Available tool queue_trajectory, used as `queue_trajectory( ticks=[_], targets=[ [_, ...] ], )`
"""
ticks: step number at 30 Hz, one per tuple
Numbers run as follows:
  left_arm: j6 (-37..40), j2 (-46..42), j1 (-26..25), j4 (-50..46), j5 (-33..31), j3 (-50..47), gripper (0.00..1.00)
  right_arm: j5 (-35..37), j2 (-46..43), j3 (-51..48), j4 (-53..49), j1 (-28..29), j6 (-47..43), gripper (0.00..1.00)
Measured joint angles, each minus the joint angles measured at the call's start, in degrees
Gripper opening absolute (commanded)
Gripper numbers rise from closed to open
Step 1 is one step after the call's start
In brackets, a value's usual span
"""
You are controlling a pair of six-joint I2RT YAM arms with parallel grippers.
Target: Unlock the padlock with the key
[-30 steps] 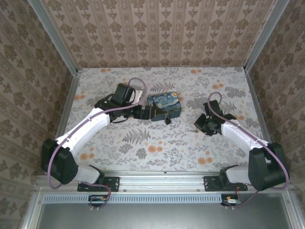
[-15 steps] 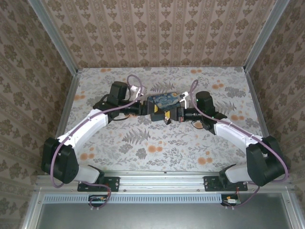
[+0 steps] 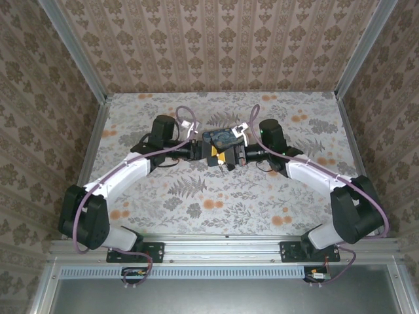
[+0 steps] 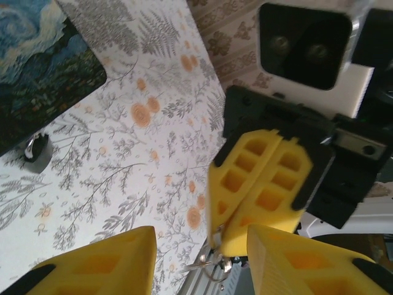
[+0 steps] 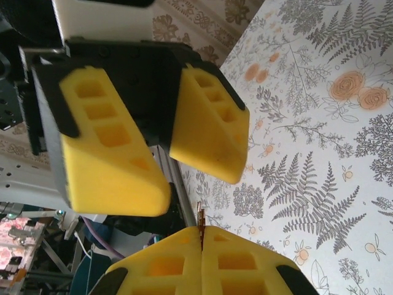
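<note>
Over the desk (image 3: 196,196), beside the swirl-painted box (image 3: 220,137), the right tool (image 5: 201,232) is clenched on the key (image 5: 200,216) facing the released left tool (image 5: 199,184), so unlocking is not yet begun; the left wrist view shows the padlock (image 4: 35,152) at nine o'clock, under the box's edge.

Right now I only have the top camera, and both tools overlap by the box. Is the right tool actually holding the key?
Observer: Yes. The left wrist view shows the right tool shut on the key, which hangs below its tips.
Operator: And the other one?
Observer: The left tool is open. The right wrist view shows a gap between its fingers, which face the key.
Operator: The padlock?
Observer: In the left wrist view the padlock sits beside the box, apart from both tools.
</note>
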Motion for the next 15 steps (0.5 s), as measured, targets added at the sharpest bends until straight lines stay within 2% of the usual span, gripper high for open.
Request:
queue_trajectory(
  ticks=[3,15],
  targets=[
    [-0.5,0.0,0.2,1.0,0.9,0.0,0.35,-0.4,0.8,0.5,-0.9,0.0,-0.6,0.0],
    [-0.7,1.0,0.2,1.6,1.2,-0.4,0.33,-0.8,1.5,1.2,-1.0,0.2,-1.3,0.0]
  ],
)
